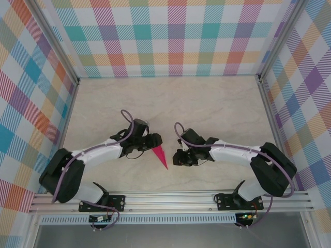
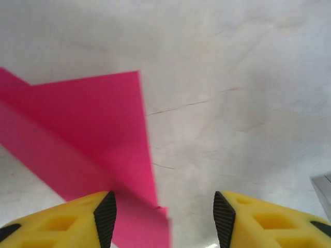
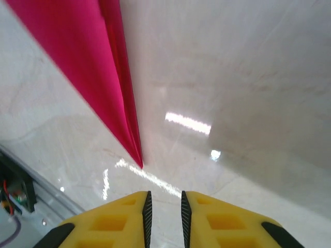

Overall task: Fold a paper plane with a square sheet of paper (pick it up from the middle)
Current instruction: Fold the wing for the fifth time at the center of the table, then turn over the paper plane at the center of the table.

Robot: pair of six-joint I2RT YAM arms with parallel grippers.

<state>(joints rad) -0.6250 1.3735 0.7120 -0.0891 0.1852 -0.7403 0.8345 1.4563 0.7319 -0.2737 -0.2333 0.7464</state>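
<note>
The paper plane (image 1: 161, 156) is a narrow magenta-pink dart lying on the table between my two grippers, its tip pointing toward the near edge. My left gripper (image 1: 155, 140) is at its wide end. In the left wrist view the pink paper (image 2: 93, 129) lies flat below the left gripper (image 2: 165, 212), whose jaws stand wide apart, with the paper's edge running between them near the left finger. My right gripper (image 1: 177, 156) is just right of the dart. In the right wrist view the dart's tip (image 3: 135, 150) sits a little ahead of the right gripper (image 3: 164, 206), whose jaws are narrowly apart and hold nothing.
The pale marble-look table (image 1: 207, 103) is walled in by checked panels on three sides. An aluminium rail (image 1: 170, 199) carrying both arm bases runs along the near edge, and a part of it with wiring (image 3: 15, 191) shows in the right wrist view.
</note>
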